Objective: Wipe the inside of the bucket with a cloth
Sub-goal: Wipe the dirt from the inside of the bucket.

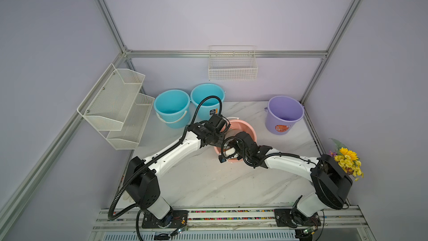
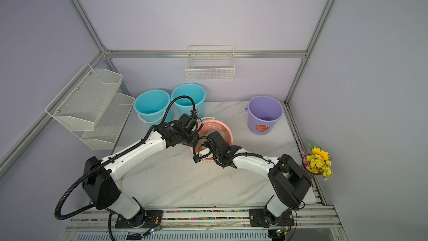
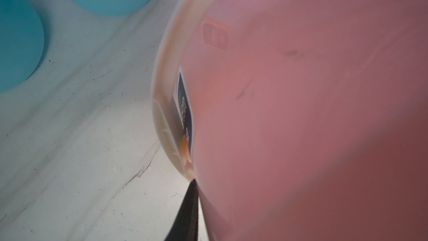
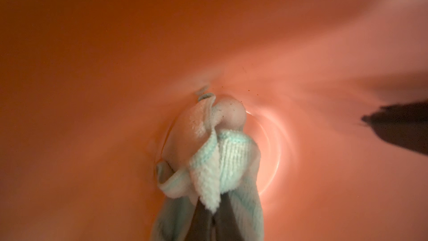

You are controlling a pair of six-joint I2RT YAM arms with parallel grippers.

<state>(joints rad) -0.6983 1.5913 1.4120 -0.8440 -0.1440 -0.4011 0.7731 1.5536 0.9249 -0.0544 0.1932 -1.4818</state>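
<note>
A pink bucket [image 1: 249, 130] [image 2: 225, 133] leans on the marble table between my two arms. In the left wrist view its pink wall [image 3: 301, 112] fills the right part of the picture. One black finger [image 3: 188, 212] of my left gripper [image 3: 199, 205] lies against the outside of that wall near the rim, so the gripper is shut on the bucket's wall. The other finger is hidden behind the wall. My right gripper [image 4: 212, 221] reaches deep inside the bucket [image 4: 92, 66]. It is shut on the pale mint-green cloth [image 4: 222, 158], which bunches ahead of the fingers near the bucket's bottom.
Two blue buckets [image 1: 171, 107] [image 1: 207, 99] stand just behind the pink one, and a purple bucket [image 1: 283, 114] is at the back right. A mesh shelf [image 1: 115, 105] hangs on the left wall, a wire basket [image 1: 232, 66] on the back wall. Yellow flowers [image 1: 347, 161] sit at the right edge.
</note>
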